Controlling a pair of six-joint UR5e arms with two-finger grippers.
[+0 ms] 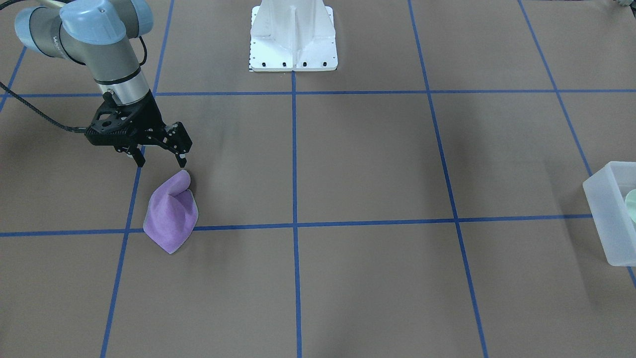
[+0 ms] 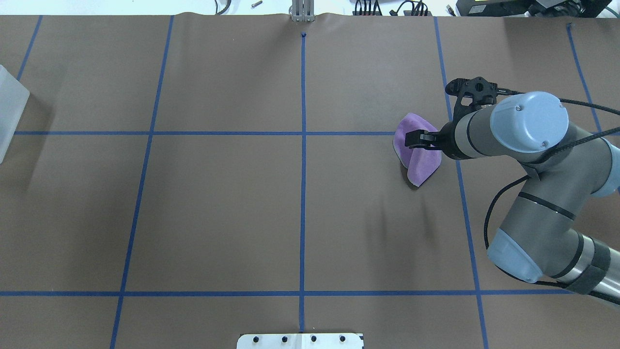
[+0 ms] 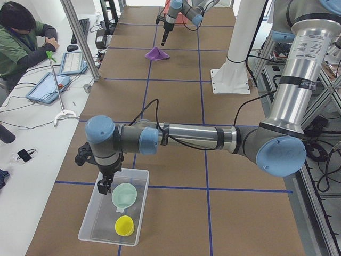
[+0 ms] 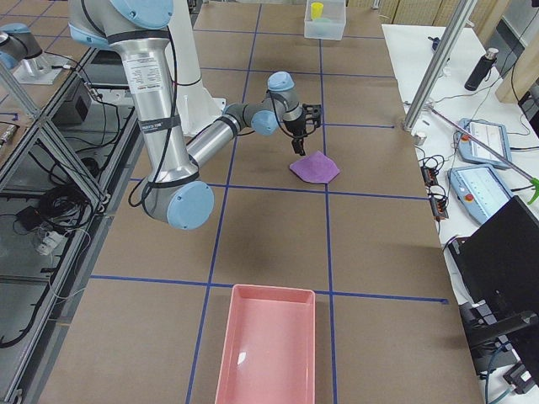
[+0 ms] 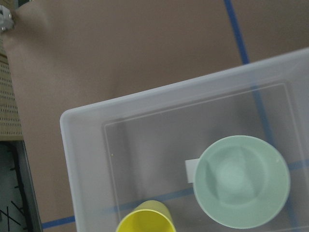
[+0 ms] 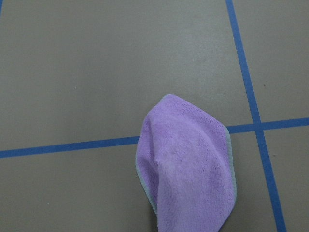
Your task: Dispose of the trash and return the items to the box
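The yellow cup and the mint-green bowl sit inside the translucent box. In the exterior left view the cup and bowl lie in the box, and my left gripper hangs just above the box's far end; I cannot tell whether it is open or shut. My right gripper is open and empty, just above the raised peak of a crumpled purple cloth. The cloth fills the lower middle of the right wrist view.
A pink tray lies at the table's end on my right. The white robot base stands at the table's middle edge. The box shows at the edge of the overhead view. An operator sits at a side desk.
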